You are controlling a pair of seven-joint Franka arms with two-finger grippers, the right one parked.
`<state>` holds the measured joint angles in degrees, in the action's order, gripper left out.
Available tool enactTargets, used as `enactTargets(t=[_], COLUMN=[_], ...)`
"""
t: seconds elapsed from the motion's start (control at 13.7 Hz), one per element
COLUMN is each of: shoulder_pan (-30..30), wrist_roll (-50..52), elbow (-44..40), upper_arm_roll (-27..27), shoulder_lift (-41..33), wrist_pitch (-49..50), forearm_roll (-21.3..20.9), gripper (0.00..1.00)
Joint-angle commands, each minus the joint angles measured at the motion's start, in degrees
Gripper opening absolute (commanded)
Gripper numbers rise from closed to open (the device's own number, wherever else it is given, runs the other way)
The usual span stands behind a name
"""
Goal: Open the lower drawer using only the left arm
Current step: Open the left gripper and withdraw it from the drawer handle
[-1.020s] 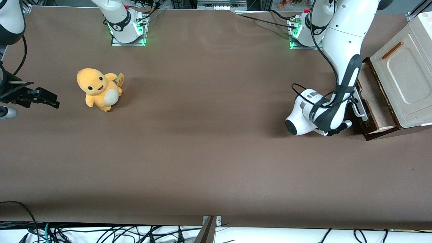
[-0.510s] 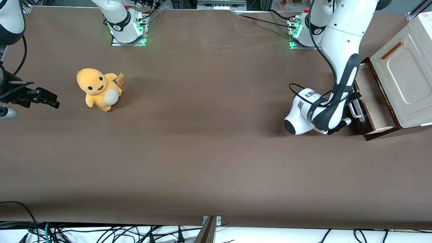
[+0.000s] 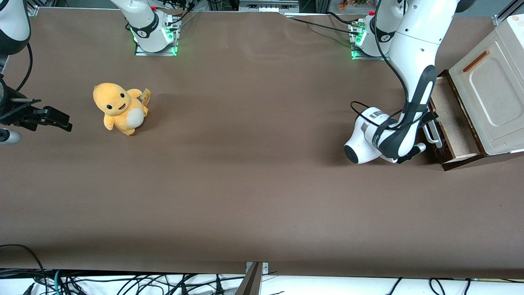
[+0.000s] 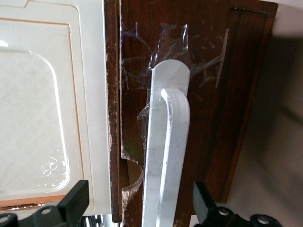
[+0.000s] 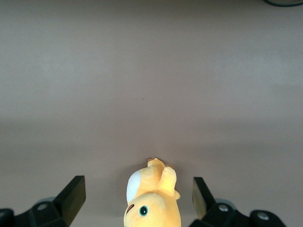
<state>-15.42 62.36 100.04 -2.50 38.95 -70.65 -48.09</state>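
Gripper (image 4: 139,201) low at the front of the lower drawer (image 3: 450,119), black fingers (image 4: 75,203) spread wide, one to each side of the white loop handle (image 4: 170,142), neither visibly pressing on it. Carried there by the left arm (image 3: 413,53), bent down from its base toward the working arm's end of the table.

Drawer under the cream cabinet panel (image 3: 491,94), already slid out partway, with a strip of pale beige inside on show. Dark brown front (image 4: 218,94) scuffed along one edge, with clear tape (image 4: 180,47) stuck across it around the handle's root.

Likely stiff and fairly light: shallow wooden box, rigid bar. Best taken by the handle, closing across the straight run of the loop or simply hooking it, then drawing straight out along the drawer's own line (any sideways pull probably jams it). Smooth plastic, so some risk of slipping if gripped near the rounded end. Whole cabinet perhaps light enough to drag along with the pull.

Brown table (image 3: 245,184) flat and matte, with open room in front of the drawer for more travel. Only a yellow plush toy (image 3: 118,108), well apart, toward the parked arm's end.
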Motion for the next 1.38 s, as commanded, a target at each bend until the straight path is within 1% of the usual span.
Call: enactTargets(t=[0.0,0.36,0.44,0.51,0.73,0.87,1.02,1.31], shoulder_pan=[-0.66,-0.93,-0.84,-0.84,-0.23,0.21,1.0,3.64], wrist_roll=[-0.4,-7.94,-10.39,-13.29,-21.37,-25.17,-29.03,-37.03], elbow=[-3.61,-8.01,-8.89,-9.77,-13.89,-16.62,-19.34,-24.27], upper_arm_roll=[0.04,0.04,0.04,0.04,0.04,0.04,0.04,0.57], shoulder_lift=[0.07,-0.63,-0.72,-0.89,-3.0,-3.62,-4.23,-6.16], wrist_pitch=[1.31,1.66,1.66,1.66,1.4,1.39,0.87,-3.6], forearm_roll=[3.26,5.99,7.04,8.01,13.45,15.74,19.33,26.9], gripper=[0.96,0.97,1.0,1.0,1.0,1.0,1.0,1.0])
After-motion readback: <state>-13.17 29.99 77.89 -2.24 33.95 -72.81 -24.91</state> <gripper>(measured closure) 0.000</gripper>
